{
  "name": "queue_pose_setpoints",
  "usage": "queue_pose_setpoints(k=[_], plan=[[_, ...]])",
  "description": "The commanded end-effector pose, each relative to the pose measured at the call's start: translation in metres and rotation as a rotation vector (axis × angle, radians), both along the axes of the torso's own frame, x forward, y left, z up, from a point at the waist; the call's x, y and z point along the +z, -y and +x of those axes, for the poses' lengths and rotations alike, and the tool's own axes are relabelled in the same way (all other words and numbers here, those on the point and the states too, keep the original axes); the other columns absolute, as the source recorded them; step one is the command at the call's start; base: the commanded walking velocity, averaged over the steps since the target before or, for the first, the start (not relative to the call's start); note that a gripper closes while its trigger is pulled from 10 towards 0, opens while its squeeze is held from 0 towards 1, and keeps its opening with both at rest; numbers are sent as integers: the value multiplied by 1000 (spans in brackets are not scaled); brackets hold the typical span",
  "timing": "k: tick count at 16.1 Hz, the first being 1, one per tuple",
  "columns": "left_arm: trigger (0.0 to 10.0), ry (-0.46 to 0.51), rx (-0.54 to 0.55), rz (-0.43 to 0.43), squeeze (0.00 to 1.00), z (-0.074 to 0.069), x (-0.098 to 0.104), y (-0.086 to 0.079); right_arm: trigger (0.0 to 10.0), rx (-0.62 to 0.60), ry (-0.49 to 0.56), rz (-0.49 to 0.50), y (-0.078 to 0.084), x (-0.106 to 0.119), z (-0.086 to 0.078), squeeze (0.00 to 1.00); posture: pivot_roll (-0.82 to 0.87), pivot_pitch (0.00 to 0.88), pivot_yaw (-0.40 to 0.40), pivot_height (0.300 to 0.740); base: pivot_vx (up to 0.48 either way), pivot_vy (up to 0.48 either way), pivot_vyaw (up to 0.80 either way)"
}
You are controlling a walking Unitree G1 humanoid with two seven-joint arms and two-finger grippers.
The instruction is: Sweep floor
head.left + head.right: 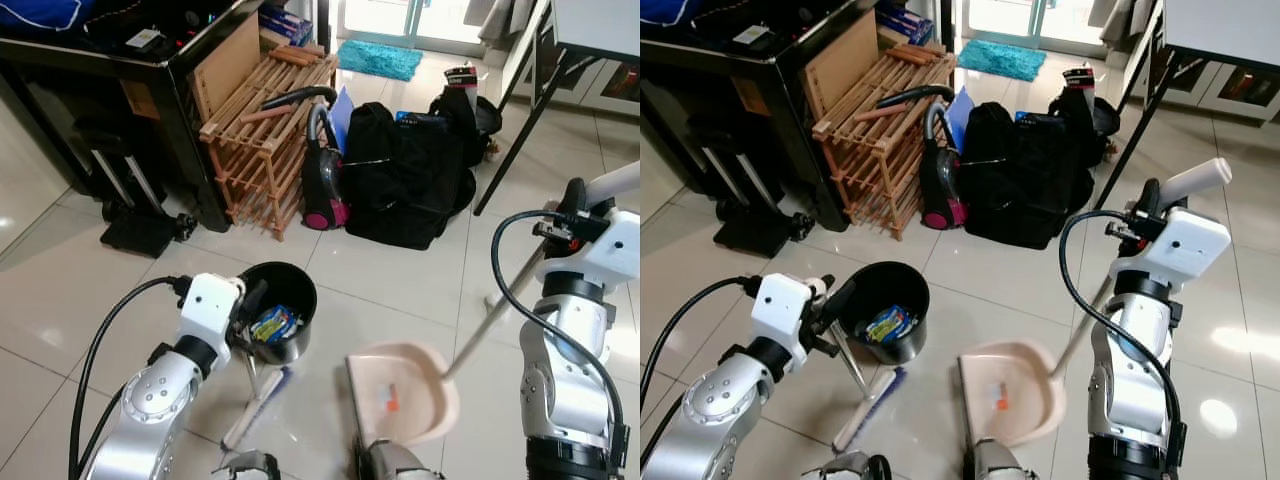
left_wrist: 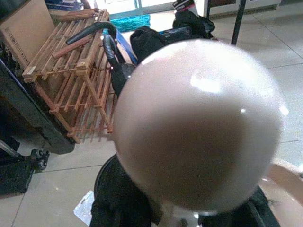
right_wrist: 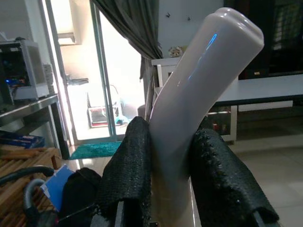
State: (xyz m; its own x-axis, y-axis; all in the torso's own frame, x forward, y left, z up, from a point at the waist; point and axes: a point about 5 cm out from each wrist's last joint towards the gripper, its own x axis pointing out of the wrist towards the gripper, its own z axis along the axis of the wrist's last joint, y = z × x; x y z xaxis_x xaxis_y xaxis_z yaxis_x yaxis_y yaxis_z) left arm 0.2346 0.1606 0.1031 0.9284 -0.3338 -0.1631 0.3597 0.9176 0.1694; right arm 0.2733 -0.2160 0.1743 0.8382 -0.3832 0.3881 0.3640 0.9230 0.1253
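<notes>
On the tiled floor straight ahead lies a pale pink dustpan (image 1: 415, 400) with a small orange and white scrap (image 1: 390, 398) in it. Its long handle (image 1: 488, 312) rises to the right, where my right gripper (image 3: 173, 175) is shut on the thick end; the black fingers (image 3: 132, 165) press both sides. My left gripper (image 1: 247, 318) is shut on the handle of a small brush (image 1: 256, 405), whose head rests on the floor left of the pan. The handle's rounded end (image 2: 199, 127) looms close in the left wrist view. A black bin (image 1: 285, 290) holding wrappers stands just beyond the left gripper.
A wooden rack (image 1: 265, 130) leans against a black cabinet (image 1: 170, 90) at the back left. A vacuum cleaner (image 1: 322, 180) and black bags (image 1: 405, 180) sit mid-floor behind the bin. Dark table legs (image 1: 510, 130) slant at the right. A teal mat (image 1: 378, 58) lies by the door.
</notes>
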Motion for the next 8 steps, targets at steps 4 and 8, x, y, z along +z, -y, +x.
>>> queue_pose_setpoints(k=[4, 8], plan=[[10000, 33, 13, 22, 0, 2, 6, -1, 10000, -3, 20, 34, -6, 3, -7, 0, -3, 162, 19, 740, 0, -265, 0], [10000, 38, 17, 17, 0, 5, 7, 2, 10000, -15, -12, 57, -8, -1, -10, 0, -11, 164, 14, 740, 0, -425, -600]])
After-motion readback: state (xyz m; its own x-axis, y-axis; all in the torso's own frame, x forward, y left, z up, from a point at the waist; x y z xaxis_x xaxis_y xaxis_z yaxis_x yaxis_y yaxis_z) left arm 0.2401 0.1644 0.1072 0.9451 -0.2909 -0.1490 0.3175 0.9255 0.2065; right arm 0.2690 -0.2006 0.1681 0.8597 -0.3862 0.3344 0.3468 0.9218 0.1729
